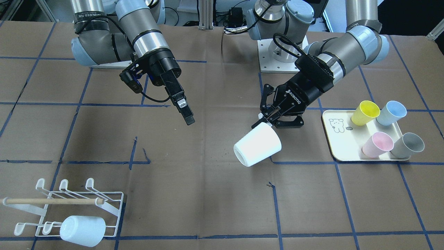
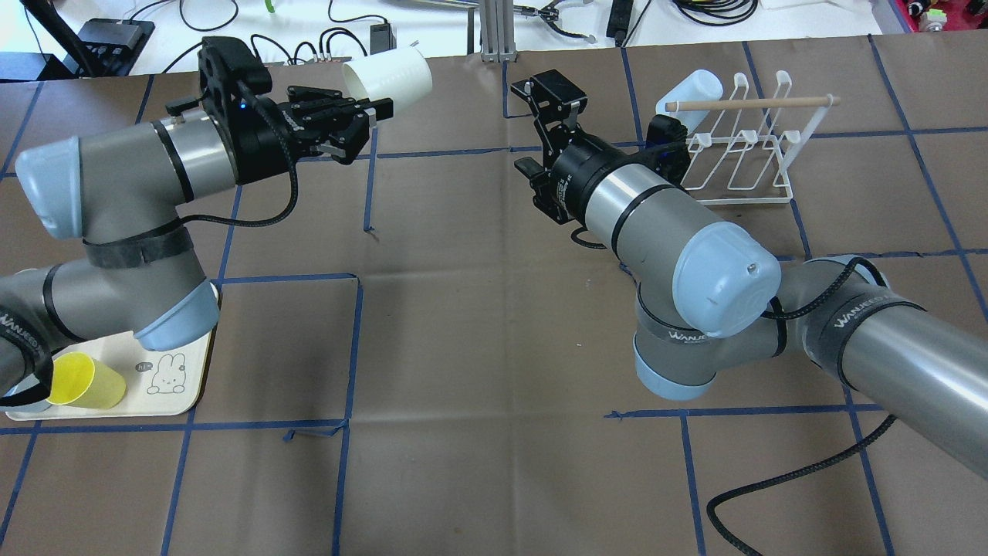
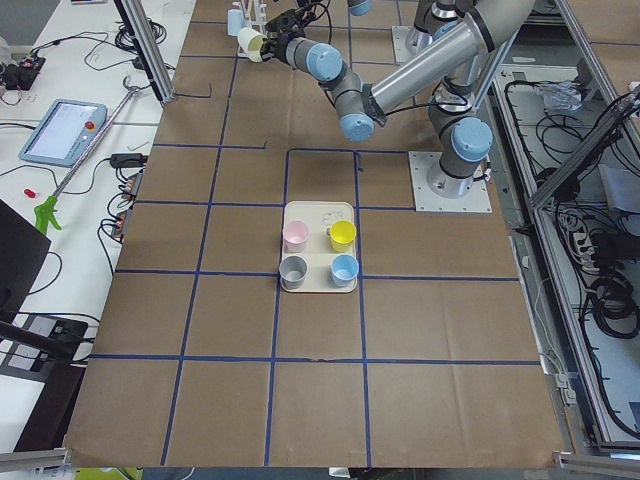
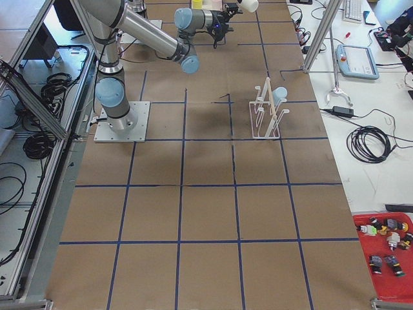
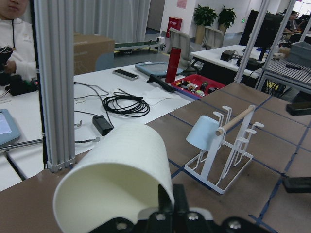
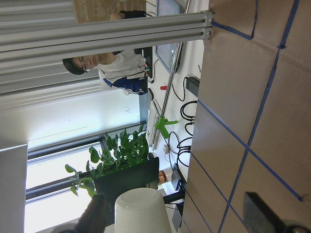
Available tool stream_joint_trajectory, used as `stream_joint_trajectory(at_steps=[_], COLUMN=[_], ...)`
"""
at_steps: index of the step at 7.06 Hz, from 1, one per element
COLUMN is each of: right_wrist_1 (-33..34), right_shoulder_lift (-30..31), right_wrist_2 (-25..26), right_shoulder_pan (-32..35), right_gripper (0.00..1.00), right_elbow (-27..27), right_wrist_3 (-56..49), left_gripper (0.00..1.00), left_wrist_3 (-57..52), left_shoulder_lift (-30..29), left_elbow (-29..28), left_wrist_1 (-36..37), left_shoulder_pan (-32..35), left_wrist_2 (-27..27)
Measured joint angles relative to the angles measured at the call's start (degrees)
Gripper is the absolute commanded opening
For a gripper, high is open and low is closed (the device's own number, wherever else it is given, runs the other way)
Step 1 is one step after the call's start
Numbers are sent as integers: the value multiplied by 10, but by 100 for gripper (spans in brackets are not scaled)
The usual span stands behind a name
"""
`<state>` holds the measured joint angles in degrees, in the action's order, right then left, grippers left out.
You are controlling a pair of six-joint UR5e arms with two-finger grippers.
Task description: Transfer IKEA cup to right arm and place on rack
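Exterior front-facing coverage is used as the main reference: the white cup [image 1: 257, 145] is held off the table [image 1: 208, 208] just right of the frame's centre. It is tilted, with its wide mouth clamped by the left hand [image 1: 265, 121] and its narrow end turned toward the lower left. The right hand [image 1: 189, 119] is seen left of centre in the upper half, well apart from the cup and angled toward the lower right. Its fingers [image 6: 267, 218] are shown spread wide in the right wrist view, with the cup seen beyond them at the bottom edge. The rack [image 1: 52, 200] is found in the lower left corner, and a pale blue cup [image 1: 83, 231] is carried on its lower row of prongs. A cream tray [image 1: 338, 139] with four coloured cups [image 1: 366, 113] is placed at the right edge.
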<state>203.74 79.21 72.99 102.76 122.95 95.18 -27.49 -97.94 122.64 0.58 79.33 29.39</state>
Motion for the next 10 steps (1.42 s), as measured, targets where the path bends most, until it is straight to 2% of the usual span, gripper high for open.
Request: stream_joint_trajectory(at_steps=[1,3,10], right_wrist_1=[-4,-14,-39], right_shoulder_lift=[-1,-4,-20], right_wrist_2=[-1,-6,-7], right_shoulder_pan=[0,0,3], right_gripper=[100,100,99], right_elbow=[-3,-10,-27], right_wrist_3=[10,27,31], left_gripper=[5,5,6], left_wrist_3=[16,27,31], left_shoulder_lift=[-3,-8,-11], left_elbow=[24,38,40], left_wrist_1=[53,89,93], left_shoulder_pan=[23,68,84], left_wrist_2=[-6,17,31])
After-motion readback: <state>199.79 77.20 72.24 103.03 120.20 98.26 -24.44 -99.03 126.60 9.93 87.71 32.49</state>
